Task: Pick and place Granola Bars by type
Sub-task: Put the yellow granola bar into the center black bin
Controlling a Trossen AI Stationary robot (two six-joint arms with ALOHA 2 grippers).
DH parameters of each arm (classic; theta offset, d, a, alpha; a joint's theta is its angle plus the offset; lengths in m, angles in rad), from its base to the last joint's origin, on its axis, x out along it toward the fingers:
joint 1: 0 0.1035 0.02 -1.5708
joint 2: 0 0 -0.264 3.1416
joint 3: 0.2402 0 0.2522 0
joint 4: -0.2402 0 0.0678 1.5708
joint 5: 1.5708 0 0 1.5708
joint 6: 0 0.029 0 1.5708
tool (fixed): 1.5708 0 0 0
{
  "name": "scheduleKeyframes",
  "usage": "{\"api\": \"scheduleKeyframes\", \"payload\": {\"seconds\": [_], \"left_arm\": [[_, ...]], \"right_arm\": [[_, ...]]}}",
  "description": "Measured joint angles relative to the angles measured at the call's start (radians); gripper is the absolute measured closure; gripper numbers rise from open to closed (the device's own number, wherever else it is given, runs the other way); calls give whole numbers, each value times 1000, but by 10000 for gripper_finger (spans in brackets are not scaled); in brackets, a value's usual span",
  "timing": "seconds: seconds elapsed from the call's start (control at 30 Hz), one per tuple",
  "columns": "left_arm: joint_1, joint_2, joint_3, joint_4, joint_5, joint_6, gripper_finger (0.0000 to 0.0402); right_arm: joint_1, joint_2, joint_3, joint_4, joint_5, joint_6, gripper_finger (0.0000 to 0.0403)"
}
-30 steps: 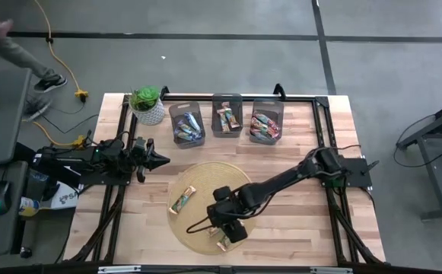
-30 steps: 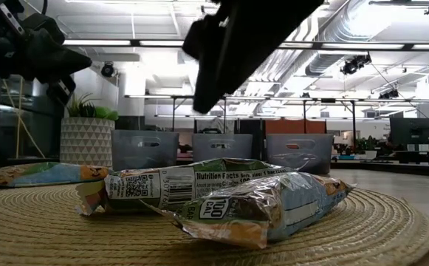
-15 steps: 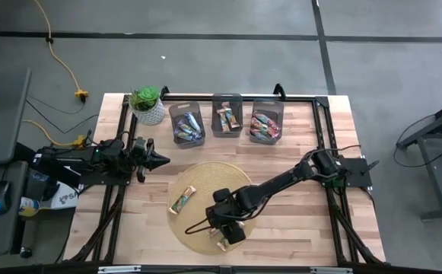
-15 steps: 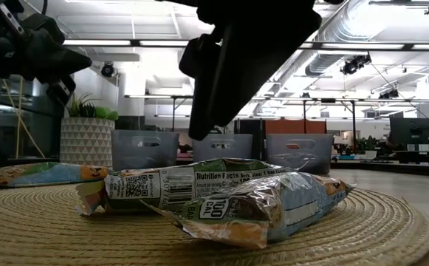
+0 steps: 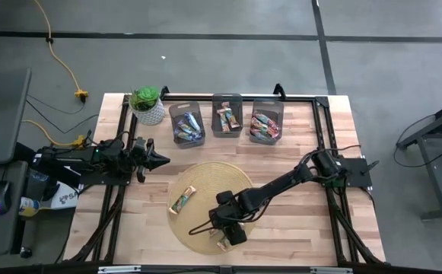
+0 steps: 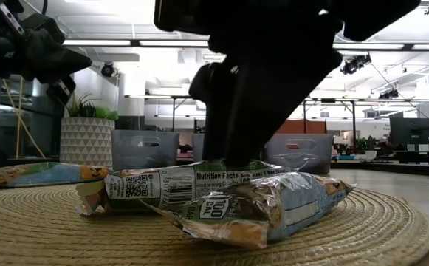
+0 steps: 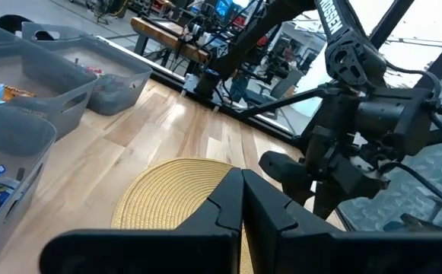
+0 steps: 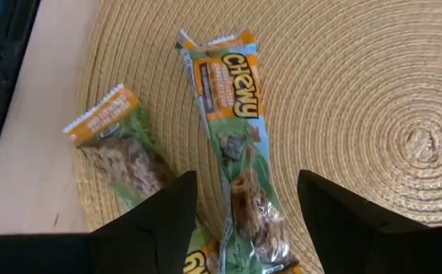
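Granola Bars [image 8: 236, 144] waiting on mat [image 8: 373, 91]; right gripper [image 8: 240, 205] half open, empty, straddling one bar; lowering squarely, centring, pinching across its narrow width.

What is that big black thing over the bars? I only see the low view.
Observer: That's the right gripper. It's open, with one finger on each side of a green Chewy bar on the mat.
Operator: Is there anything in the bins at the back?
Observer: Yes. From above, all three bins have bars in them.
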Motion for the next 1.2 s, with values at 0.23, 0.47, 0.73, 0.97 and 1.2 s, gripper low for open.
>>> {"api": "scheduleKeyframes", "payload": {"seconds": [0.23, 0.47, 0.73, 0.97, 1.2], "left_arm": [[0, 0, 0, 0, 0, 0, 401], [0, 0, 0, 0, 0, 0, 401], [0, 0, 0, 0, 0, 0, 401], [0, 0, 0, 0, 0, 0, 401], [0, 0, 0, 0, 0, 0, 401]], "right_arm": [[0, 0, -33, 22, 3, 8, 190], [0, 0, -33, 14, 28, 7, 195], [0, 15, -33, 5, 2, 8, 203], [0, 20, -33, 4, 18, 20, 209], [0, 21, -33, 0, 26, 33, 239]]}}
